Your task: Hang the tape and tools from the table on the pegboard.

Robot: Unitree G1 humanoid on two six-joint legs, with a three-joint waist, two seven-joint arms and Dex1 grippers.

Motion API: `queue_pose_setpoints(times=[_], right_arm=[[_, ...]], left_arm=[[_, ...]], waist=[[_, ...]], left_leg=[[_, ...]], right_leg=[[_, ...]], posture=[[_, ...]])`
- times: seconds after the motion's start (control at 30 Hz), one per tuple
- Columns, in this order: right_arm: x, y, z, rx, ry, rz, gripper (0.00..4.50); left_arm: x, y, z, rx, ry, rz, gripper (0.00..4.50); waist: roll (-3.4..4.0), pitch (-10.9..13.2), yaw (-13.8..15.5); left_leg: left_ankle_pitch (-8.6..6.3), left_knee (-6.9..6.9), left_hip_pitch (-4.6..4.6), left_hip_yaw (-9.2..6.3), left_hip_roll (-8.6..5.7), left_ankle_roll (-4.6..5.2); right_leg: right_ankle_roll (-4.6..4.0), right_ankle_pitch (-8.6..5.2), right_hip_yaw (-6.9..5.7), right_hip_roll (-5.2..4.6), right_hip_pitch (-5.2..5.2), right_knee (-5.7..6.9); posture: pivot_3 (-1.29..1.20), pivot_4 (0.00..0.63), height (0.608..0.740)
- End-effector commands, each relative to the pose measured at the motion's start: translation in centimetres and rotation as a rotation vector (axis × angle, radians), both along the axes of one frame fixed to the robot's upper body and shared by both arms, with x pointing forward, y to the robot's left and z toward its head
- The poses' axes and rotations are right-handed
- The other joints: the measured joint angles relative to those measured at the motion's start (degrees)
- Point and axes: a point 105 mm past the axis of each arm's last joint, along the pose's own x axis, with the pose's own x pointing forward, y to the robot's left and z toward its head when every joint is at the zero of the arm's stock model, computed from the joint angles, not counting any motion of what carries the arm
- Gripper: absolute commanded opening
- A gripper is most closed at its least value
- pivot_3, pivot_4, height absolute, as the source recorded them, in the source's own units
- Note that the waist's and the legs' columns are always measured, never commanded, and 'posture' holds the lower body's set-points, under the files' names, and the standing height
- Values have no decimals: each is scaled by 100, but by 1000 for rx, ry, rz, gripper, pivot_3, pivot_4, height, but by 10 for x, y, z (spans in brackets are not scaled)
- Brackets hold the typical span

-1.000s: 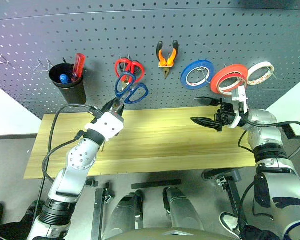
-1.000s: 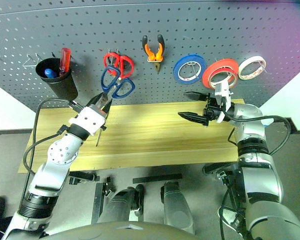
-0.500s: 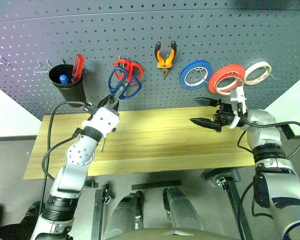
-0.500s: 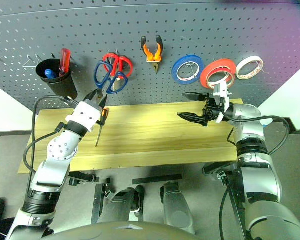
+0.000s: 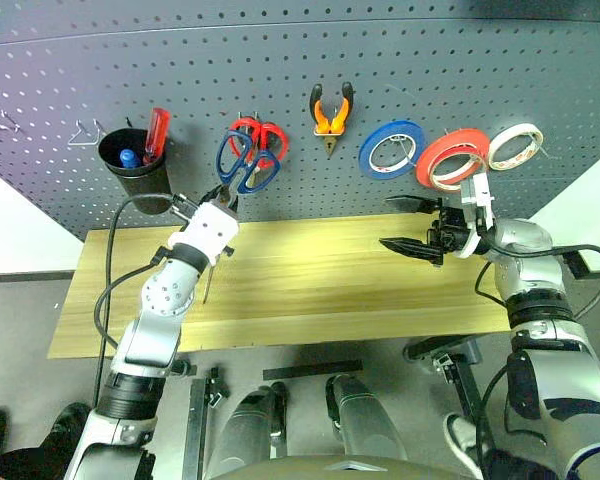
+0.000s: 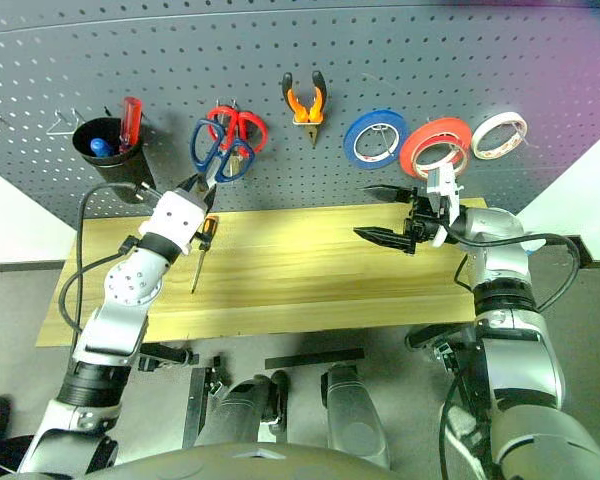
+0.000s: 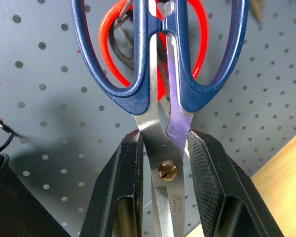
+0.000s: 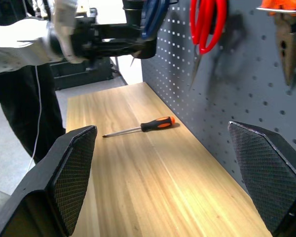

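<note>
Left wrist view has the left gripper clamped on the blades of the blue-handled scissors, handles up against the pegboard at upper left of centre, over the red scissors. Miss the hook and they drop onto the surface. Right gripper gapes empty; orange-black screwdriver lies waiting.

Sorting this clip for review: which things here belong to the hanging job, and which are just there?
Job:
- blue-handled scissors, gripped at the blades by the left claw
- orange-black screwdriver on the table
- orange-handled pliers, hung
- red-orange tape, hung
- pegboard

Just there:
- red scissors
- blue tape
- white tape
- black cup holding a red screwdriver
</note>
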Motion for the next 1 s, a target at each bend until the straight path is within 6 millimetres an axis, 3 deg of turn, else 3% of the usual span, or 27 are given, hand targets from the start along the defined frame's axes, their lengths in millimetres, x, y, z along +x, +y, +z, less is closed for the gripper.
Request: queue_pose_setpoints(times=[0.03,0.4,0.77,1.0], right_arm=[[-5,3,16,30,-66,30,4500],[-14,7,19,45,-72,55,4500],[-27,9,31,128,-57,107,4500],[-30,9,41,195,-55,125,4500]], left_arm=[[6,1,9,-20,-17,-6,1018],[34,2,1,-71,50,-12,1018],[36,0,1,-135,69,-32,4444],[21,-1,-16,-133,140,-53,4444]], waist=[[0,-1,-3],[-1,-5,-16],[-2,-6,-21],[-2,-6,-22]], left_leg=[[0,1,0,0,0,0],[0,4,0,2,0,1],[0,5,0,2,0,1],[0,4,0,2,1,1]], right_leg=[[0,0,0,0,0,0],[1,0,0,0,-1,2],[1,1,0,0,-1,4],[1,1,1,0,-2,4]], posture=[[-266,176,740],[-276,182,740],[-275,189,740],[-267,192,740]])
